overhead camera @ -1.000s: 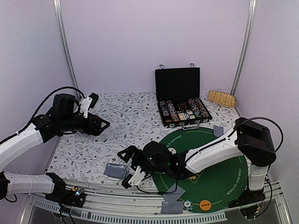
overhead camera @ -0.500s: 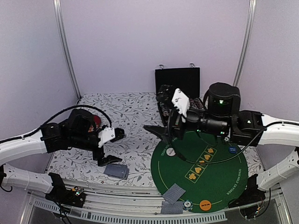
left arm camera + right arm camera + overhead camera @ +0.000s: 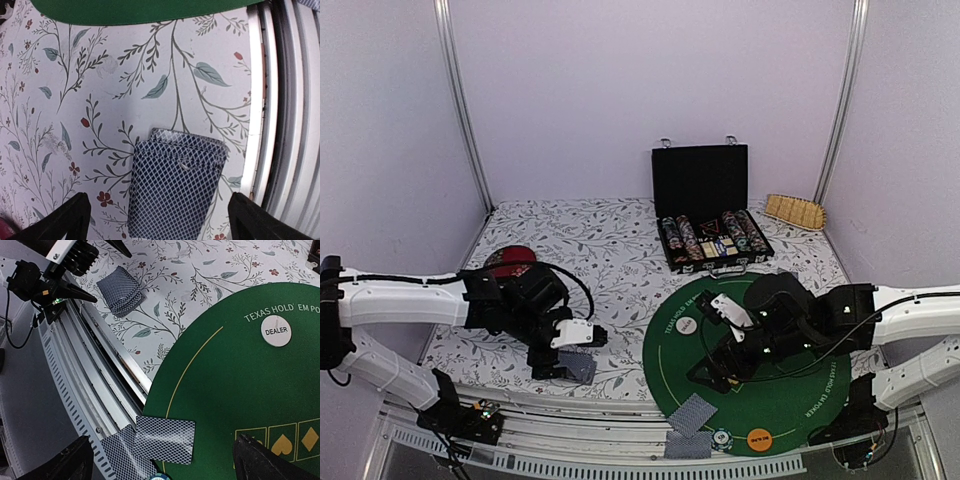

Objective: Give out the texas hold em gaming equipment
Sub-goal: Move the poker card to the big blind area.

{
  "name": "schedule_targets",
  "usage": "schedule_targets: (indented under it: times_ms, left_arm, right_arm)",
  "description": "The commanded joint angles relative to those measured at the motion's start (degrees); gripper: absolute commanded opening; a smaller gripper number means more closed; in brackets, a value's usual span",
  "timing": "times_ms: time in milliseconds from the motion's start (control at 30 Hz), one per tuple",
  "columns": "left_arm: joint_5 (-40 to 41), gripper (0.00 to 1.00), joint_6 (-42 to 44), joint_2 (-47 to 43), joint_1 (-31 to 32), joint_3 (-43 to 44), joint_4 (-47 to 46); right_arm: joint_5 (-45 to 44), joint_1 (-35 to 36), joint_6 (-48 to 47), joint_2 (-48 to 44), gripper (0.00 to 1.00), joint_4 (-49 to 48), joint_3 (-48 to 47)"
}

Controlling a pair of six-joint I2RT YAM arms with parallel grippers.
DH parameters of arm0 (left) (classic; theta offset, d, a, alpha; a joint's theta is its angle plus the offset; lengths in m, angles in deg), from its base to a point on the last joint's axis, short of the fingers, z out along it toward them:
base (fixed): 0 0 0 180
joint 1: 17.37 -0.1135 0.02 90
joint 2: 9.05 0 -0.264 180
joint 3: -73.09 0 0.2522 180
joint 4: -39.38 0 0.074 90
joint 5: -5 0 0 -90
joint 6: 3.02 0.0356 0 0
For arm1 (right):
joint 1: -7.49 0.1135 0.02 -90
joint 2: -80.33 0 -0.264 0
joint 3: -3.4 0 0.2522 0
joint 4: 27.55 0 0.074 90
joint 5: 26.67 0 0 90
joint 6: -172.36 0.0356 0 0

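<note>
A deck of blue-backed playing cards (image 3: 175, 187) lies on the floral cloth near the table's front rail. My left gripper (image 3: 160, 222) hangs open just over it, a finger on each side, touching nothing. From above, the left gripper (image 3: 570, 358) sits at the deck (image 3: 580, 368). My right gripper (image 3: 162, 460) is open and empty above the green mat (image 3: 240, 390). Two face-down cards (image 3: 165, 439) lie below it at the mat's near edge, one overhanging the rail. A white DEALER disc (image 3: 276, 331) rests on the mat. A striped chip (image 3: 722, 438) and an orange disc (image 3: 757, 437) lie near the mat's front edge.
An open black case (image 3: 700, 180) with rows of chips stands at the back. A red dish (image 3: 512, 258) is behind my left arm, and a woven tan piece (image 3: 795, 210) sits at the back right. The metal rail (image 3: 280, 100) runs along the table's front.
My left arm came down from mid-air to the deck and its jaws opened wide. My right arm swung from the near left, up past the case, then down over the mat.
</note>
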State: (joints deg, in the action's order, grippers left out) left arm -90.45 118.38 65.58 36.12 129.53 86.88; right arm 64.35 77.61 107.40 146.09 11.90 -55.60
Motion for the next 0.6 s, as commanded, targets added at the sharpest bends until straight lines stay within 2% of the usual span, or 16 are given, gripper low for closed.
schedule_targets:
  times_ms: [0,267,567]
  left_arm:
    - [3.59,0.98,3.28,1.96,0.82,-1.79,-3.36]
    - [2.92,0.98,5.53,5.01,0.87,-3.54,-7.07]
    - [3.12,0.98,7.08,9.34,0.78,-4.18,-10.03]
  right_arm:
    - [4.77,-3.06,3.57,2.21,0.99,-1.51,1.02]
    - [15.37,-6.99,4.16,10.6,0.9,-5.51,2.37]
    - [22.15,-7.65,3.7,22.15,0.55,-5.0,1.49]
